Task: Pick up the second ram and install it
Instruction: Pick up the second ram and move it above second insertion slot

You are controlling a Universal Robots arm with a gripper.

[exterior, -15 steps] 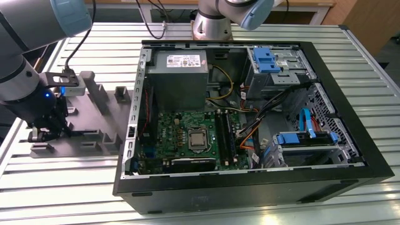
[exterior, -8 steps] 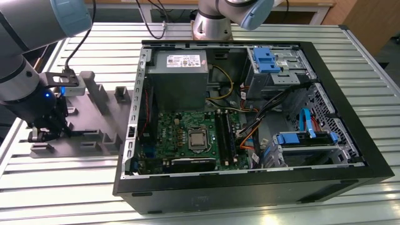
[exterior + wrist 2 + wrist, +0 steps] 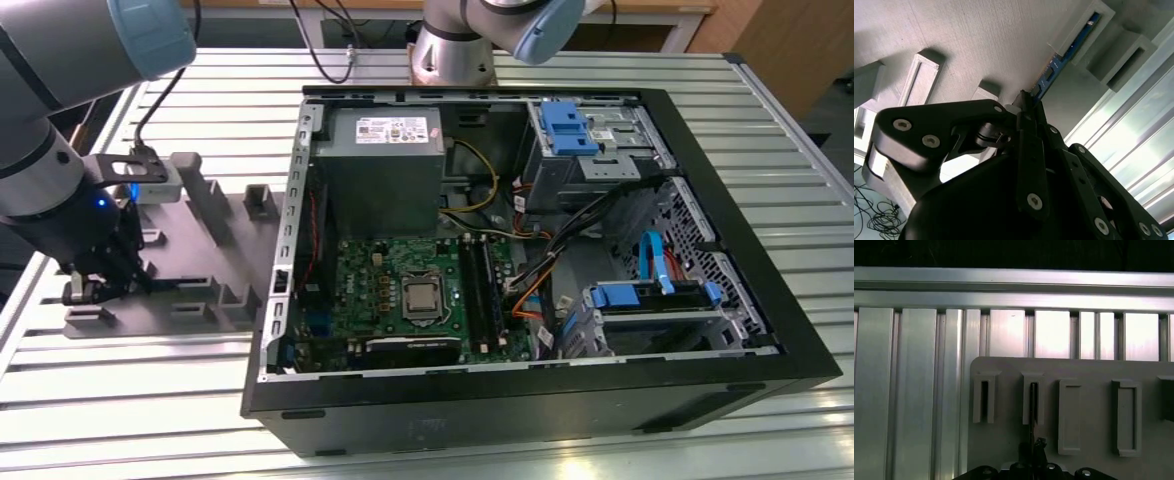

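Observation:
My gripper [image 3: 100, 285] hangs low over the grey holder tray [image 3: 200, 265] at the exterior view's left. In the second wrist view its black fingers [image 3: 1030, 116] meet on the near end of the second ram [image 3: 1064, 55], a thin blue-green stick. The stick's far end sits in the slot of a grey holder block [image 3: 1099, 22]. In the first wrist view the ram [image 3: 1032, 407] shows edge-on, standing in its holder slot, with the gripper [image 3: 1035, 447] shut on its near end. The long black memory slots [image 3: 481, 290] lie on the motherboard [image 3: 400, 290] inside the open computer case.
The open black computer case [image 3: 747, 250] fills the middle and the exterior view's right, with a power supply [image 3: 380, 150], cables and blue drive cages. More grey holder blocks [image 3: 1124, 415] stand on the tray. Everything rests on a ribbed aluminium table [image 3: 134, 420].

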